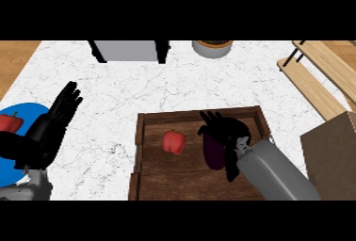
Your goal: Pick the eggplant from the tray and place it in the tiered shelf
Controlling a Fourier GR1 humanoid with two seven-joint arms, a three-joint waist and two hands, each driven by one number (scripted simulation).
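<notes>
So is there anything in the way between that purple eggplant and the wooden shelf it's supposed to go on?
Nothing visible blocks it. The right hand is curled over the eggplant in the tray, and the shelf stands at the counter's far right. Only the tray's right wall and bare counter lie between; the red pepper sits on the other side.

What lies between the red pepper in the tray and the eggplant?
Head view: only bare wooden tray floor separates the red pepper from the eggplant, which the right hand is curled around.
</notes>
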